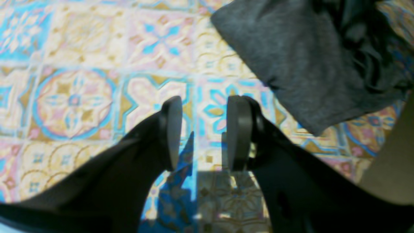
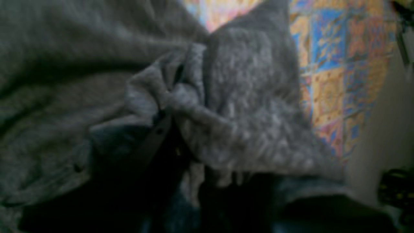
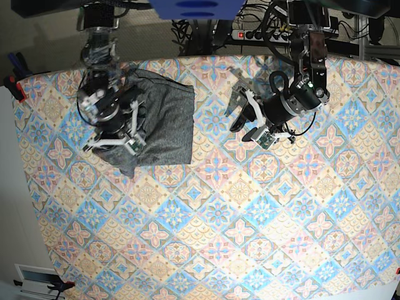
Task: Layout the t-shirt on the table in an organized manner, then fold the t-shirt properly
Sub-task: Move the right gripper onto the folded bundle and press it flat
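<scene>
Table [image 3: 219, 237]: wide surface with a pastel tile print of blue, pink, peach and cream floral and diamond motifs; fills most of the base view, mostly bare.

T-shirt [image 3: 164, 125]: dark heather-grey knit, lying on the table in its far corner on the base view's left; bunched and creased under the arm there, one flatter panel spread toward the table's middle.

Right gripper [image 3: 122, 134]: down on the bunched part of the t-shirt; in its wrist view grey folds [image 2: 226, 97] wrap over the fingers, and the cloth is pinched between them.

Left gripper [image 1: 203, 132]: above bare tiles, well apart from the t-shirt [image 1: 307, 64]; jaws parted, nothing between the pads, its shadow on the tiles below.

Room: pale floor along the table's left edge; cables and a power strip [image 3: 250, 34] behind the far edge; blue panel [image 3: 197, 7] at top centre; red clamp [image 3: 15, 87] at the far left corner
</scene>
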`<control>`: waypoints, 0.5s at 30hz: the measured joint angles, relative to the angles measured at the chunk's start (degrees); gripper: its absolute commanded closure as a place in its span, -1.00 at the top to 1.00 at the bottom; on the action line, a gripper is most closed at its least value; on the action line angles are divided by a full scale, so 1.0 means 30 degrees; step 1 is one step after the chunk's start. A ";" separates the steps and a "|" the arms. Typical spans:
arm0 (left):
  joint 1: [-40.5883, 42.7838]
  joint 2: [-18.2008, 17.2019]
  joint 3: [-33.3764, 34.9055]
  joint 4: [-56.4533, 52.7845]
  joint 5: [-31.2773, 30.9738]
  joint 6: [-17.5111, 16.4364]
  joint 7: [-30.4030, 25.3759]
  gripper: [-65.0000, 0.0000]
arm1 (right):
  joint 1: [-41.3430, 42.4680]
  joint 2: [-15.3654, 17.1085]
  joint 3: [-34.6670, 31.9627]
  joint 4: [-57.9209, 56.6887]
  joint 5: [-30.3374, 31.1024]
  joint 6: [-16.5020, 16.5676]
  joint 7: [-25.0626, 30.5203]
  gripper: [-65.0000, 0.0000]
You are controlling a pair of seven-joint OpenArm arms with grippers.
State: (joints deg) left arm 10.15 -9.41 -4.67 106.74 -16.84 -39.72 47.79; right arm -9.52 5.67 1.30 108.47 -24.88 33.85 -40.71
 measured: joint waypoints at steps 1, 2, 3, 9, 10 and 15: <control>0.0000 0.0000 -0.0007 0.0000 0.0000 -0.0058 -0.0015 -0.35 | -0.0430 -0.0117 -0.0240 -0.0029 -0.0656 0.0051 0.0342 -1.00; 0.0000 0.0015 -0.0015 0.0000 -0.0007 -0.0051 -0.0015 -0.35 | -0.0794 -0.0321 -0.0634 -0.0036 -0.1596 0.0036 0.0503 -1.00; 0.0007 0.0022 -0.0007 0.0000 -0.0007 -0.0073 0.0000 -0.35 | -0.1129 -0.0561 -0.0911 -0.0066 -0.2237 0.0073 0.0503 -1.00; 0.0044 0.0015 0.0022 0.0000 0.0000 -0.0109 0.0000 -0.35 | -0.1333 -0.2229 -0.3118 -0.0211 -0.6397 0.0036 0.3432 -1.00; 0.0036 0.0015 0.0000 0.0000 -0.0007 -0.0109 -0.0007 -0.35 | -0.1552 -0.2470 -0.3330 -0.0328 -0.6732 -0.0015 0.3832 -1.00; 0.0058 0.0022 0.0058 0.0000 0.0000 -0.0117 0.0000 -0.35 | -0.2317 -0.2550 -0.3883 -0.1552 -0.7009 0.0291 0.3861 -0.81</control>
State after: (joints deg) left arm 10.33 -9.34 -4.49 106.74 -16.84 -40.07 47.79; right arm -16.47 -1.98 -10.35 103.81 -45.91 34.72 -29.12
